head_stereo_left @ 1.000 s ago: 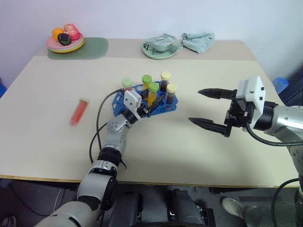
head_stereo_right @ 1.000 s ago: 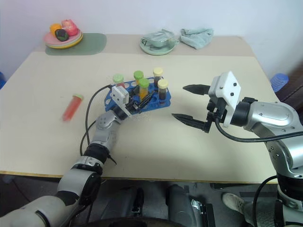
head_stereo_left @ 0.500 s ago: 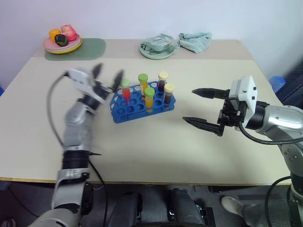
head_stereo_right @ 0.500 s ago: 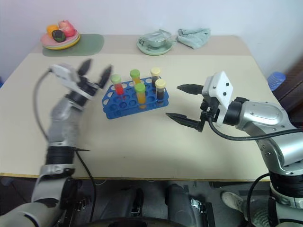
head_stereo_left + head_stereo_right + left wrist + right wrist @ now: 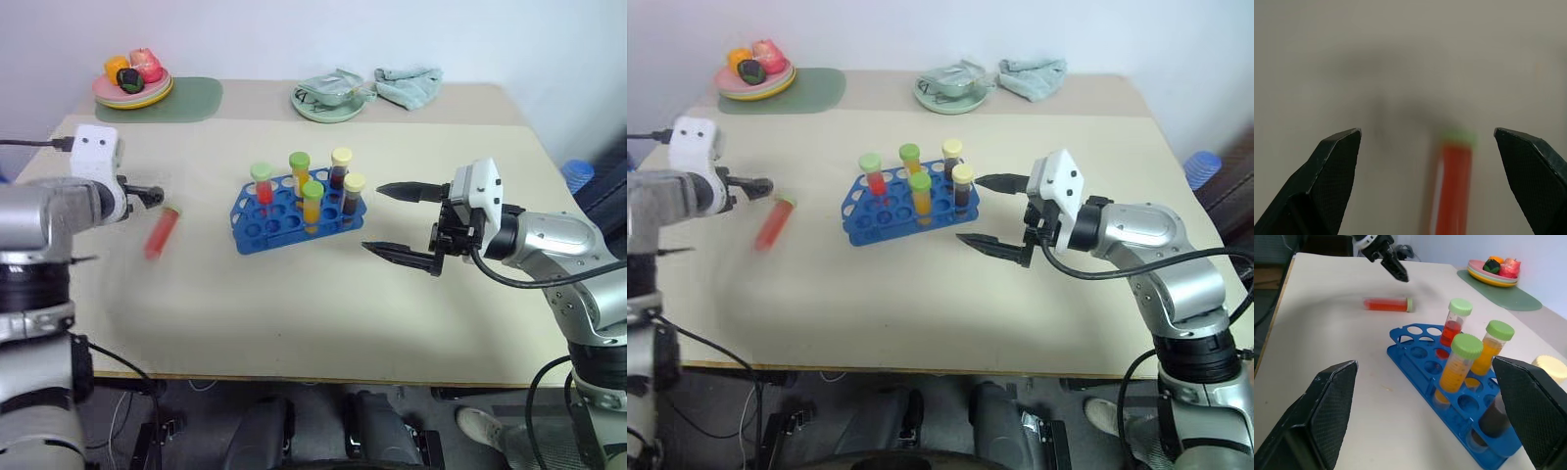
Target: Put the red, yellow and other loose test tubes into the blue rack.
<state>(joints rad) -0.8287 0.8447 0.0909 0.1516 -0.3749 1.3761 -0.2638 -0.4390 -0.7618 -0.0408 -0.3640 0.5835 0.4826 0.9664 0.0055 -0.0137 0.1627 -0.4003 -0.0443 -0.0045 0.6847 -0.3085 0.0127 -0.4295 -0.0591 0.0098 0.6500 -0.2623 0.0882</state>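
**Claws wide open, one red tube on the tabletop**

Left claw point(image 5: 1425, 161) is spread wide open and holds nothing. It hangs over the tabletop at about 9 o'clock from the bright blue plastic rack with round holes point(image 5: 284, 217). Its two black fingers point(image 5: 1334, 171) point down toward the loose clear tube of red liquid with a light green cap point(image 5: 163, 231). That tube lies flat on the pale beige tabletop point(image 5: 294, 313), just beside the claw tips and not touching them. It is well apart from the rack, at the rack's 9 o'clock.

The right claw point(image 5: 397, 222) is wide open too and holds nothing. It hangs just at the rack's 3 o'clock side, with its black fingers pointing toward the rack.

The blue rack stands in the middle of the tabletop. Five capped tubes stand upright in it. One has red liquid and a light green cap point(image 5: 1455, 322). Two have orange-yellow liquid and green caps point(image 5: 1462, 363). Two have dark brown liquid and pale yellow caps point(image 5: 353, 196).

Far off at about 11 o'clock sits a stack of plates with toy fruit point(image 5: 133, 80) on a green mat point(image 5: 186, 102). At about 12 o'clock is a pale green plate point(image 5: 328, 99), and a light green cloth point(image 5: 409, 84) lies beside it.
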